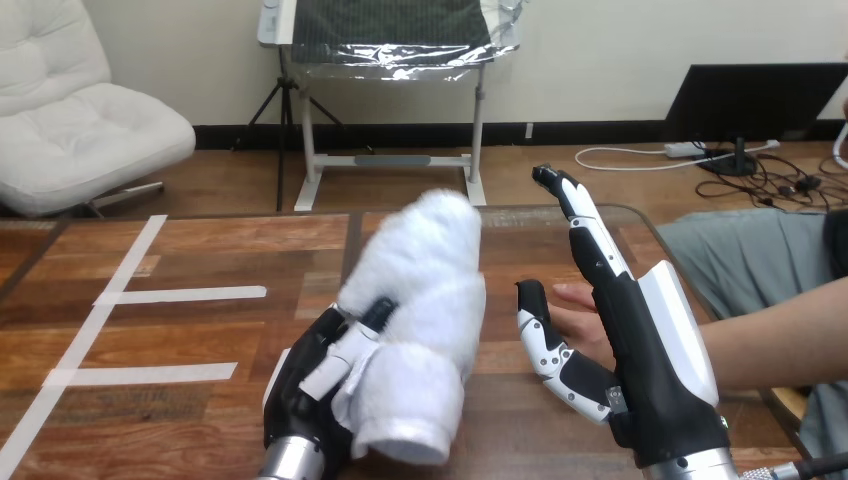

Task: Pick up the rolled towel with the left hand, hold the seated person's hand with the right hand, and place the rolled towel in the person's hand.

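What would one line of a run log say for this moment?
left hand: shut on rolled towel, tilted upward | right hand: open, beside person's hand, not curled round it | rolled towel: not yet in person's hand

— Is any word, number or label showing anywhere in the frame?
— None that I am managing to read.
— Not on the rolled towel [430, 290] in the middle, nor on the right hand [655, 350] at lower right?
— Both are showing plain surfaces. The white tape strips [185, 294] on the table [250, 235] at the left are lying blank too.
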`<state>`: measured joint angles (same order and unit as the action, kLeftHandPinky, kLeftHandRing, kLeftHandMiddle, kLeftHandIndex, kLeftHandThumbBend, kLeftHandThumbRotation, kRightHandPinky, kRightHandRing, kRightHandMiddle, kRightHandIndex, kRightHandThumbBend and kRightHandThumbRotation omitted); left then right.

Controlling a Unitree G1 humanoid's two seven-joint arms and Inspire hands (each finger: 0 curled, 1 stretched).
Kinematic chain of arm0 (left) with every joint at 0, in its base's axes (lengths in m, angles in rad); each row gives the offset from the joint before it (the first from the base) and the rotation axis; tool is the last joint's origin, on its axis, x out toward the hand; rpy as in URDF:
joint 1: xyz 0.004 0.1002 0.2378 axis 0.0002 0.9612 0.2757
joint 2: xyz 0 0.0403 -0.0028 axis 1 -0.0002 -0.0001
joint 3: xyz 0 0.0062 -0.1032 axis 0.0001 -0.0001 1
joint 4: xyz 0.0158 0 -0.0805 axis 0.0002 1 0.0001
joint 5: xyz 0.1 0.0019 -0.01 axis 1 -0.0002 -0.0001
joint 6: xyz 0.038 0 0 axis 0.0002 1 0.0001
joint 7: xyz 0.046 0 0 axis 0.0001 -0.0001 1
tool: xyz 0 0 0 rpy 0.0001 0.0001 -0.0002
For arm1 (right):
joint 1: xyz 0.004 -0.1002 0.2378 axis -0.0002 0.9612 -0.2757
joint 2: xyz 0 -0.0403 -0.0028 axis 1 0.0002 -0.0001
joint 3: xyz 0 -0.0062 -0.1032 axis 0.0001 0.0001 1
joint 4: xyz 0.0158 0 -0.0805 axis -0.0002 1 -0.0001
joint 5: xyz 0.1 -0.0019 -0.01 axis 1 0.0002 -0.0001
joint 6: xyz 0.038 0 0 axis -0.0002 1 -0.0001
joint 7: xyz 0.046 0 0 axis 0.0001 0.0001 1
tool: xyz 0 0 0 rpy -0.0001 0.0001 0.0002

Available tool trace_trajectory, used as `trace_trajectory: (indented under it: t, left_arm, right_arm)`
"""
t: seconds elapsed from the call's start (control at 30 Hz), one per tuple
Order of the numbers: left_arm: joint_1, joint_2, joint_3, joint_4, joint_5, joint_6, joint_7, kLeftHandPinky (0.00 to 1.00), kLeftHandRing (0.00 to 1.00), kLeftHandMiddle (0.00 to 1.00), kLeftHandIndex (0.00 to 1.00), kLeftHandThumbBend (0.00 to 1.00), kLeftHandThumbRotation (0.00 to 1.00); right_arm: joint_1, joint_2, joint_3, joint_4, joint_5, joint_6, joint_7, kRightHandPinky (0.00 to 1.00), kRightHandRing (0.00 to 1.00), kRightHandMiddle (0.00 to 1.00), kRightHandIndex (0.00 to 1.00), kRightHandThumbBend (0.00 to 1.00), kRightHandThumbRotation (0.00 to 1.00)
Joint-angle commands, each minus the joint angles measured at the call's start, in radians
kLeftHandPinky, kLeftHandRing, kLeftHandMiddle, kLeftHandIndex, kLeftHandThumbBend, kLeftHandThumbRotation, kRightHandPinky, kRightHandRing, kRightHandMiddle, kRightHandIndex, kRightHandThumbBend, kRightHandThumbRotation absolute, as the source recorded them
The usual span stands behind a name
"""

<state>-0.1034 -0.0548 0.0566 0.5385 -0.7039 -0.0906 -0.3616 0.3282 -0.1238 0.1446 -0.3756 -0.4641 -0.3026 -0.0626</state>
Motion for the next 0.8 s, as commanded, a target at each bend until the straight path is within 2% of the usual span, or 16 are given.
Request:
trace_trajectory:
  t: [0.0,0.27,0.77]
  left_arm:
    - [-0.063,-0.071,0.091,-0.137,-0.133,0.032,-0.100,0.25,0.34,0.42,0.50,0.70,0.01]
    - [-0.051,-0.075,0.100,-0.167,-0.187,0.096,-0.135,0.25,0.34,0.42,0.49,0.74,0.00]
    - [-0.041,-0.089,0.113,-0.203,-0.199,0.153,-0.156,0.24,0.34,0.41,0.48,0.74,0.00]
  right_arm:
    - [-0.086,-0.004,-0.023,-0.037,0.026,-0.001,0.003,1.00,1.00,1.00,0.97,0.00,0.00]
    - [-0.087,-0.006,-0.030,-0.040,0.018,0.003,0.001,1.00,1.00,1.00,0.98,0.02,0.00]
    - [-0.088,-0.004,-0.039,-0.055,0.014,0.028,0.007,1.00,1.00,1.00,0.98,0.05,0.00]
